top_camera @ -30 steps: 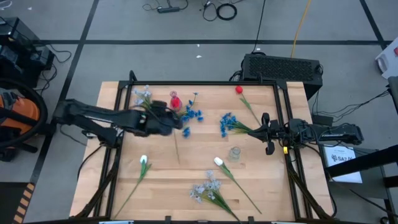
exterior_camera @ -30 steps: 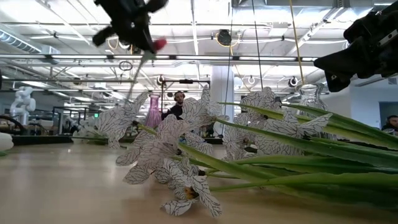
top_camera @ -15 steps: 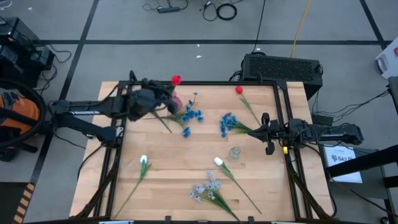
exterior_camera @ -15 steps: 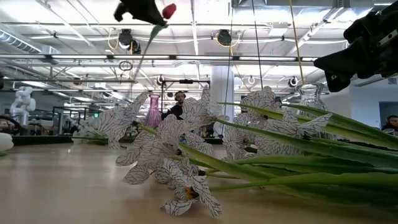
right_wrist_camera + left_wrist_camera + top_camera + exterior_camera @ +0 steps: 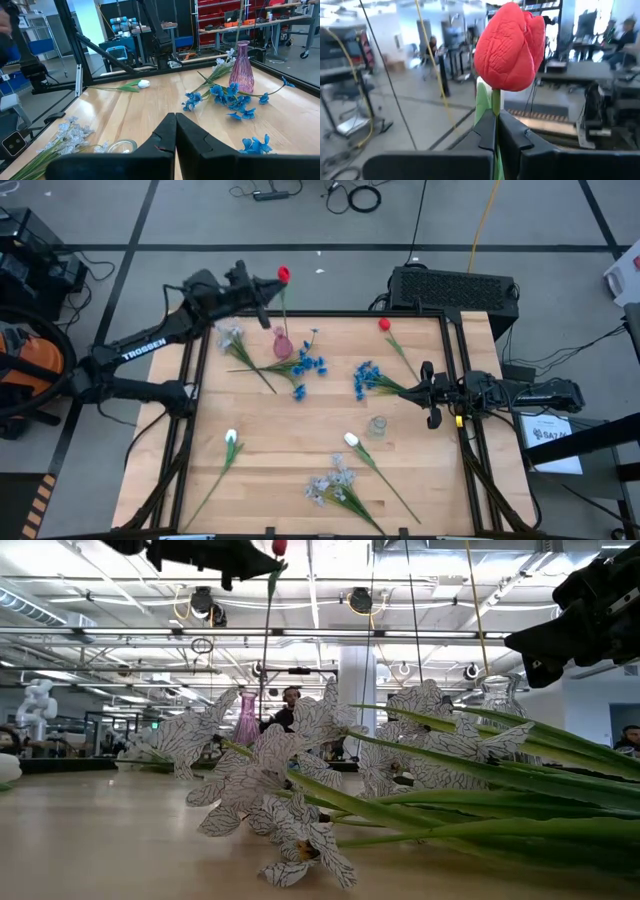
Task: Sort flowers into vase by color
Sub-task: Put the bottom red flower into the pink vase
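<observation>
Above the table's (image 5: pixel 300 430) far edge, left claw (image 5: pixel 268 288) pinches a red tulip (image 5: pixel 283 275) by its stem, over the pink vase (image 5: pixel 283 346). Lower straight, stem-first. Right claw (image 5: pixel 428 394) waits closed, empty.

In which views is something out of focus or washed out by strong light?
Left wrist view: the red tulip bud is sharp, the room behind blurred. Low view: the nearest pale veined blossoms look soft and the ceiling lights glare. High view: evenly lit.
</observation>
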Robot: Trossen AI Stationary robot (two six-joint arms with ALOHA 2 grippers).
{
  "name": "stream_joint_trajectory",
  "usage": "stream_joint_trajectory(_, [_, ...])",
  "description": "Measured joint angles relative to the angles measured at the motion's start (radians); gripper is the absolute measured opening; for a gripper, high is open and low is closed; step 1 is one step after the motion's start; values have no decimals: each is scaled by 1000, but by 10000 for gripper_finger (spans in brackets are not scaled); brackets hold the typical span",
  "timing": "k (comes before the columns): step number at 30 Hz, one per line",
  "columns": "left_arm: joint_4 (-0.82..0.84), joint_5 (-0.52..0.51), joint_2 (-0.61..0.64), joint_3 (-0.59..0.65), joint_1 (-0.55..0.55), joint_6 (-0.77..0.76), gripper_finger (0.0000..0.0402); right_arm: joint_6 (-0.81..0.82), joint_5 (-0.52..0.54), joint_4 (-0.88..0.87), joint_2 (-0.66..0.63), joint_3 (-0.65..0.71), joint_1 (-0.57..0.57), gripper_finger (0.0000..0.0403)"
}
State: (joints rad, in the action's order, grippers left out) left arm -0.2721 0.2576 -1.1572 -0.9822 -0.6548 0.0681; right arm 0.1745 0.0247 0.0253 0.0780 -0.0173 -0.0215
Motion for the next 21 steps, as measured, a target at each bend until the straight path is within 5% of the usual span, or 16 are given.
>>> stream_joint_trajectory(8, [-238, 241, 1, 40, -213, -213, 3, 0, 0, 0, 0, 0, 0, 0])
stream_joint_trajectory(21, [-134, 350, 49, 40, -321, -247, 1, 0, 0, 0, 0, 0, 0, 0])
